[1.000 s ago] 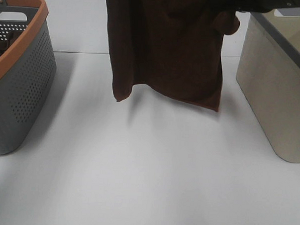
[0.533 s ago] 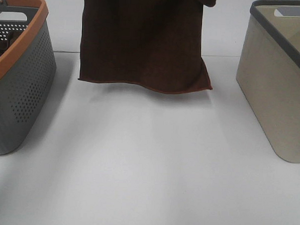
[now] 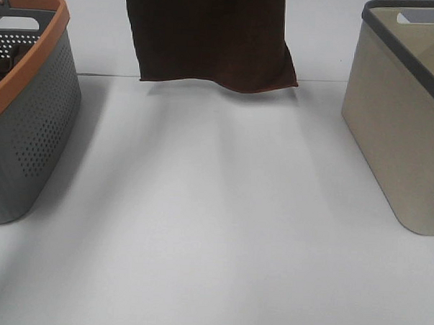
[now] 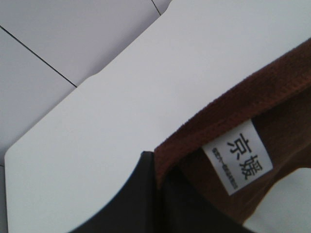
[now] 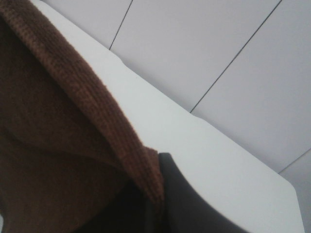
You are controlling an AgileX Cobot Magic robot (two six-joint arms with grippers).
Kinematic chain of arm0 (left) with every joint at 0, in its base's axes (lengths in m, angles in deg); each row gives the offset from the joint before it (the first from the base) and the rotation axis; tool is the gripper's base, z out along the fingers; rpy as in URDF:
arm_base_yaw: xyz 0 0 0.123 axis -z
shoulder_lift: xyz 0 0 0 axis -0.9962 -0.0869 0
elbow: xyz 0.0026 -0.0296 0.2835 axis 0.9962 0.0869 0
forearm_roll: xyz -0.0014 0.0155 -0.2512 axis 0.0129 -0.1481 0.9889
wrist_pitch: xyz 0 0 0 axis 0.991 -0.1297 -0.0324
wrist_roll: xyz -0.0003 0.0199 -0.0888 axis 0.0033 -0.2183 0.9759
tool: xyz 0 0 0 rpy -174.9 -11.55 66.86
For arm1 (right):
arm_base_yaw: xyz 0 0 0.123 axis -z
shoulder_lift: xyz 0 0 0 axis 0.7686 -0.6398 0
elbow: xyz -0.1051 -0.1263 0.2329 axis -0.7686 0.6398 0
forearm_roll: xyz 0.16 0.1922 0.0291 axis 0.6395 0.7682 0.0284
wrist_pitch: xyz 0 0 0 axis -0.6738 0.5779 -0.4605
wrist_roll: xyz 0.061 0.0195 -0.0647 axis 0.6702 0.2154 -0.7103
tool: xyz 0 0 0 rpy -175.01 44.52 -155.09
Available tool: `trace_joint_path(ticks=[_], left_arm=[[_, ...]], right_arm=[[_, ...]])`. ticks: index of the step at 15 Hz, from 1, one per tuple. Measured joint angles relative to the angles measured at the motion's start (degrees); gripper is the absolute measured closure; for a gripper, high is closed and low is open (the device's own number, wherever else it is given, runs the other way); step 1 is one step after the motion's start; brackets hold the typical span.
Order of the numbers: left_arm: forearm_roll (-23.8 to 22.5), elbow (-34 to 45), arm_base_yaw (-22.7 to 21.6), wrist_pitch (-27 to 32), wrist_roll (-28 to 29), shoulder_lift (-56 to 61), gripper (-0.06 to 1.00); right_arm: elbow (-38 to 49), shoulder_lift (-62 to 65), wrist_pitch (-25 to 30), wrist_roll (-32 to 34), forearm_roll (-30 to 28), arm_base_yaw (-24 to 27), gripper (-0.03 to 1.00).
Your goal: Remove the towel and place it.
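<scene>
The left gripper (image 4: 156,199) pinches the towel (image 3: 208,36) by its edge beside the white tag (image 4: 238,158); the right gripper (image 5: 158,206) clamps the hem (image 5: 97,97). The towel hangs spread out above the far tabletop (image 3: 214,220), between a grey basket (image 3: 31,125) and a beige bin (image 3: 398,134).

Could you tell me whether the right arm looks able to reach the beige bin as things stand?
Probably yes: the beige bin stands open at the right, with only bare table between it and the hanging towel.
</scene>
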Motion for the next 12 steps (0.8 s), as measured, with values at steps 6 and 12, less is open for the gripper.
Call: trace_joint_path(ticks=[6,12], left_arm=[[0.5,0.0,0.0,21.8,1.4,-0.5,0.94],[10.3,3.7,0.0,27.2,3.4,-0.6,0.94]], right_arm=[[7.6,-0.1,8.3,1.5,0.0,0.0,0.97],[21.1,3.2,8.1,6.0,0.0,0.0,0.97]])
